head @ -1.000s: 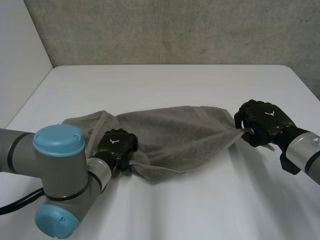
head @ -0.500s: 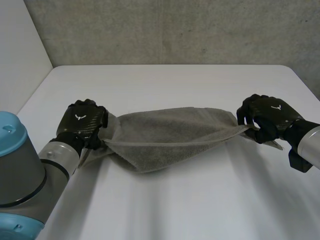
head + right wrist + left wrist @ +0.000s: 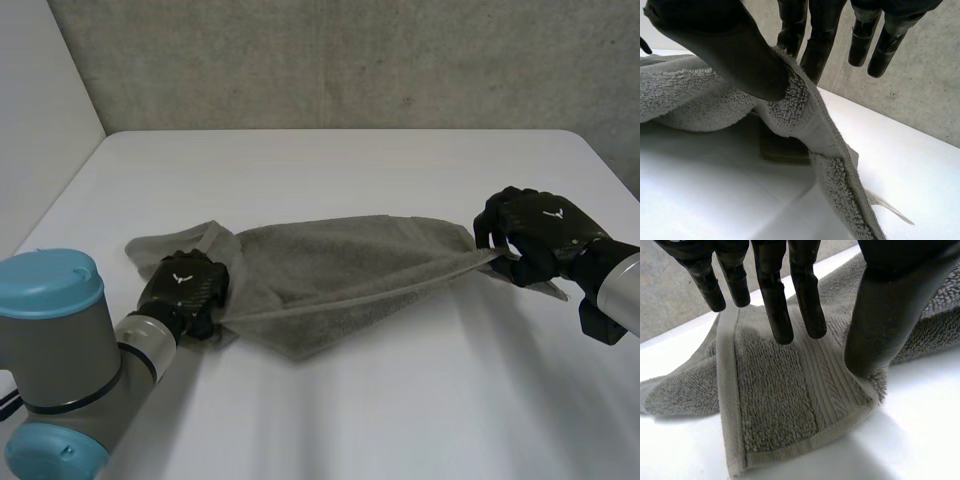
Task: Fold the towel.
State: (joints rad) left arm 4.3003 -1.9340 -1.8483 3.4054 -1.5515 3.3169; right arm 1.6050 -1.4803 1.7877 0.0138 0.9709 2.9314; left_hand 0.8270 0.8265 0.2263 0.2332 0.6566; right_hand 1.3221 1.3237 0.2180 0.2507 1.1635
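Pressing down on the towel [image 3: 340, 265], the left hand [image 3: 185, 290] sits on the cloth's left end, close to the near edge. In the left wrist view its fingers [image 3: 777, 310] are straight and spread, tips just over a flap with a ribbed hem band. The thumb stands apart from them, its tip planted on the band near the flap's corner. Nothing is pinched between thumb and fingers. The flap's corner lies flat on the table [image 3: 350, 160], just past the thumb tip. Beyond the left hand a further piece of the towel spreads toward the table's left side.

The right hand [image 3: 540, 232] is clamped on the towel's right end. In the right wrist view its thumb squeezes a fold of the hem against two of the fingers [image 3: 812, 45]; the other fingers hang straight beside them, touching nothing. From this pinch the hem drops toward the table, and a white label [image 3: 888, 206] sticks out from it low down.

Between the two hands the towel lies across the table's middle, wide at the left and narrowing to a point at the right hand. Its near edge runs as a straight, raised line from one hand to the other. The right end is held well above the surface.
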